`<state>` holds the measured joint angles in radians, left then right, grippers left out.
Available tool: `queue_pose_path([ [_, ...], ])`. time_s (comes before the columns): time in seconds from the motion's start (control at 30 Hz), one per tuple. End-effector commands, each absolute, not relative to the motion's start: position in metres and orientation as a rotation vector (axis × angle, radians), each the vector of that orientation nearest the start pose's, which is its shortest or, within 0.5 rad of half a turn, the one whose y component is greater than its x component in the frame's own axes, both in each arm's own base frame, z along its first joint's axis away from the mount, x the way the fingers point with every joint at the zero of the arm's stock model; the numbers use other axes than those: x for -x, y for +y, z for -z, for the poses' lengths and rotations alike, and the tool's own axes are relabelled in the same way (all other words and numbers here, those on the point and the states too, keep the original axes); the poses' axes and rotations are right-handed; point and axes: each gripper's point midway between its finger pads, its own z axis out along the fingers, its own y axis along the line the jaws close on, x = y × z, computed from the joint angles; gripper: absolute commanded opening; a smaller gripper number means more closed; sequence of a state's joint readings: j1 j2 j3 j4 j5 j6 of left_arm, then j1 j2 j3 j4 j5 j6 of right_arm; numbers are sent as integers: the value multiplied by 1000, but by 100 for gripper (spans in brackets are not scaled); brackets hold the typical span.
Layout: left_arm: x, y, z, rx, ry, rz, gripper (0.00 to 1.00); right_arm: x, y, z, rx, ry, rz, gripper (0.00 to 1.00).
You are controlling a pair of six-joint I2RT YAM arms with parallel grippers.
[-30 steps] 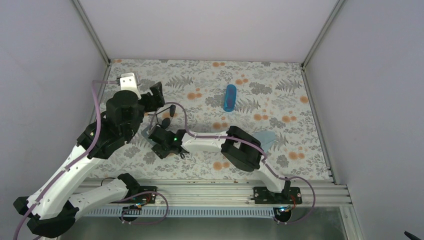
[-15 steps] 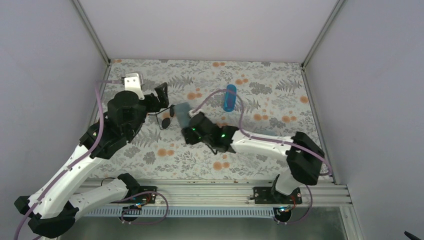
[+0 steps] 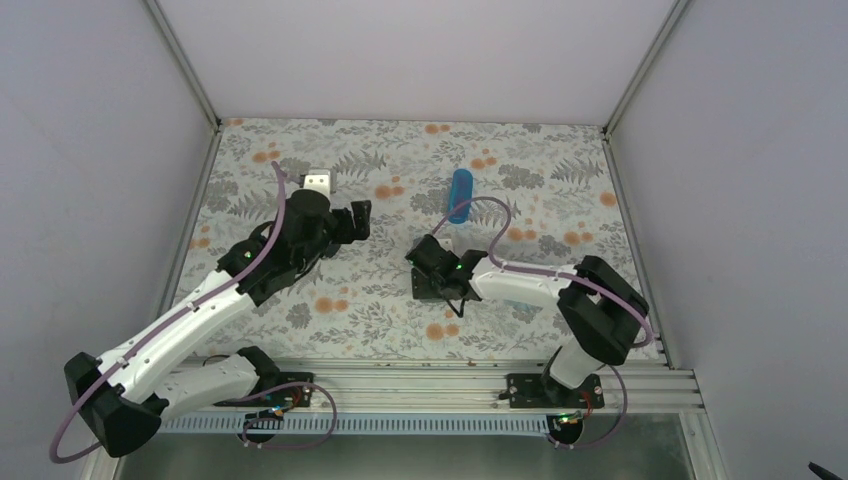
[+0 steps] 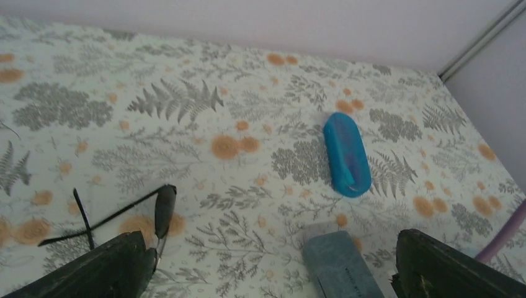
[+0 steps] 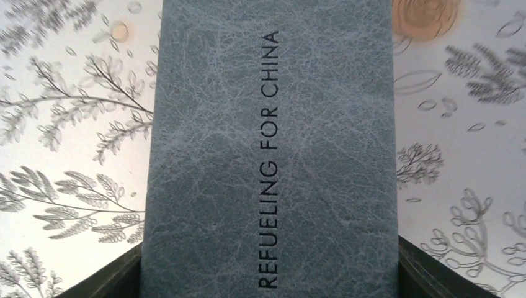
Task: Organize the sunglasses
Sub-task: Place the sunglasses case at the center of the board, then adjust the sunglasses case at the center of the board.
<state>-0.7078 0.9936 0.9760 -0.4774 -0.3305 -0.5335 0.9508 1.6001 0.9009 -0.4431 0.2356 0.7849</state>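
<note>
Slippage is the nearest worry. The right gripper (image 5: 270, 276) is clamped across the width of the oblong grey leather-look case (image 5: 270, 143), its fingers showing only at the lower corners of the wrist view. That is a wide hold on a smooth face. If the case twists or is carried fast it could slide out and drop onto the flower-and-fern printed tablecloth (image 3: 560, 170). Whether its far end rests on the cloth I cannot tell.

Next out, the left gripper (image 4: 273, 261) hangs fully spread and grasps nothing. The thin black-framed sunglasses with dark lenses (image 4: 164, 210) lie on the cloth just beside its left finger, off to one side rather than between the fingers. The temples are splayed open. A straight descent from here would likely land a fingertip on a lens or a temple, bending the wire frame or flicking it away; I judge the wrist must shift toward the glasses first.

The grey case's end also sits near the gap between the left fingers, so the two arms work close together and could knock each other.

Farthest off, the oblong translucent blue case (image 4: 346, 154) lies well apart and blocks nothing. No other pair shows in any view.
</note>
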Motion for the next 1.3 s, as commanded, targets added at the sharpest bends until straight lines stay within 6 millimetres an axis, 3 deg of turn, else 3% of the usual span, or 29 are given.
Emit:
queue_pose_path([
  [0.0,-288,-180,-274,46,2058,505,100,-229,271,-30,134,2745,-254,57],
  [0.07,-288,-180,-270,48,2063,503,100,-227,277,-30,149,2753,-291,60],
  [0.1,-288,-180,-270,47,2063,500,100,-225,278,-22,160,2775,-283,65],
  [0.17,-288,-180,-271,28,2058,495,100,-224,282,-23,168,2777,-314,78],
  [0.23,-288,-180,-273,5,2053,481,100,-225,284,-26,173,2769,-334,88],
  [0.3,-289,-178,-275,-5,2051,461,100,-230,285,-47,153,2717,-378,90],
  [0.37,-289,-178,-275,-10,2053,452,100,-236,276,-58,116,2683,-367,91],
  [0.47,-289,-179,-269,-10,2069,452,100,-245,241,-63,-8,2664,-258,85],
  [0.57,-288,-183,-258,-16,2094,469,100,-247,197,-51,-141,2680,-117,74],
  [0.7,-286,-189,-242,-28,2120,499,100,-243,174,-33,-160,2735,-27,66],
  [0.83,-284,-191,-231,-31,2151,500,100,-239,188,-22,-45,2790,-77,63],
  [0.93,-285,-189,-229,-25,2158,489,100,-238,214,-22,110,2802,-178,64],
  [1.13,-288,-178,-233,1,2147,418,100,-241,257,-15,315,2807,-168,66],
  [1.27,-290,-165,-241,29,2125,341,100,-244,289,-21,376,2786,-216,67],
])
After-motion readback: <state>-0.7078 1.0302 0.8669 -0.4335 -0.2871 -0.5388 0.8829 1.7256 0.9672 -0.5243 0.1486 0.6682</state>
